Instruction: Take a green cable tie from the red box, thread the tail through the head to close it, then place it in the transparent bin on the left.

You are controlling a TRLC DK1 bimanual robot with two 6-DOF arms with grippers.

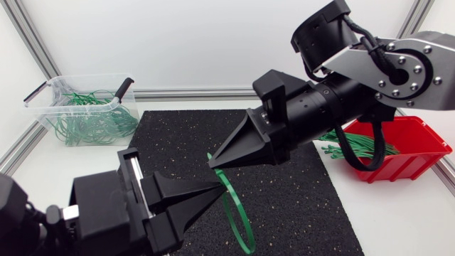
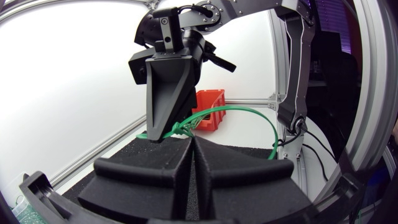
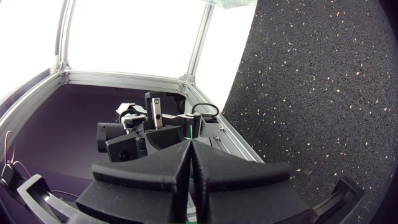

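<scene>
White table [image 1: 398,220] with a black mat [image 1: 298,178] down its middle; I am working above that mat. Right gripper [image 1: 215,162] comes in from the right and left gripper [image 1: 217,188] from the near left, their tips near each other over the mat's centre. Bin [image 1: 50,107] sits far left with loose ties [image 1: 85,117] in it. Box [image 1: 419,153] sits at the right, holding more. Both grippers are pinched fully closed on one tie [image 1: 238,213], which bows out in a loop toward the near side. I cannot tell whether tail has entered head. I judge the tie very light, springy and slick, likely to twist or pop free from a loose pinch. I would hold close behind the head and close to the tail tip, so the short free ends stay stiff enough to aim.
</scene>
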